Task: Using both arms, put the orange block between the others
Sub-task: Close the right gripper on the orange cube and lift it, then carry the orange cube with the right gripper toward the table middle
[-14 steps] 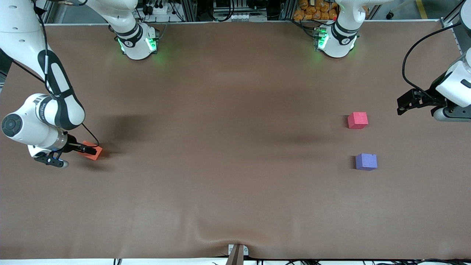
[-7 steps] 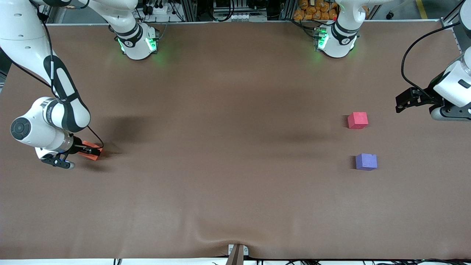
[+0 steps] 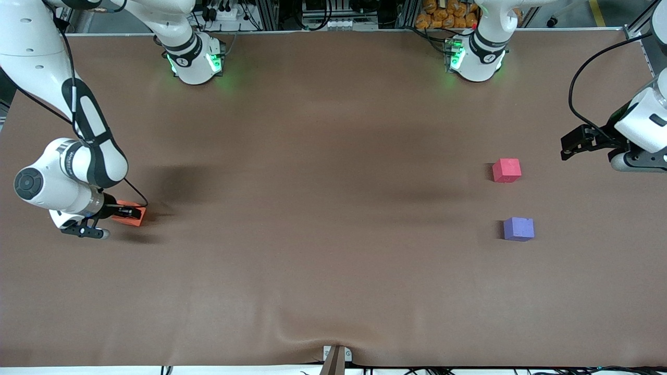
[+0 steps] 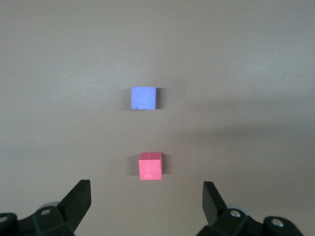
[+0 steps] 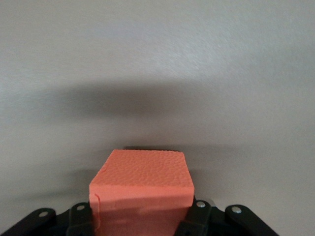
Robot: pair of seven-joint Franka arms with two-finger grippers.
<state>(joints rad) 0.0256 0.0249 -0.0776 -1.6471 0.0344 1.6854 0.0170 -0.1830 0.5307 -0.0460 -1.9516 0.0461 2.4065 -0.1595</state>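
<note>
R gripper (image 3: 130, 212) is down at the table (image 3: 333, 271) near the right arm's end, roughly 9 o'clock from the table's middle in the front view. Its fingers (image 5: 197, 216) are pinched tight on the orange block (image 3: 133, 217), one on each side face; in the right wrist view the block (image 5: 142, 191) sits squarely betw. the two black pads. Can't tell if the block is resting on the cloth or lifted a hair.

L gripper (image 3: 573, 146) hangs over the table at the left arm's end, abt 3 o'clock from the middle, waiting, jaws spread wide w/ nothing betw. them. Its fingertips (image 4: 78, 199) frame the two other cubes in the left wrist view.

Pinkish-red cube (image 3: 506, 170) and purple cube (image 3: 518, 229) sit well apart from the orange one, toward the left arm's end. Purple is nearer the front camera, at abt 6 o'clock from the pinkish-red, w/ a bare gap betw. them. Both lie flat on the brown cloth.
</note>
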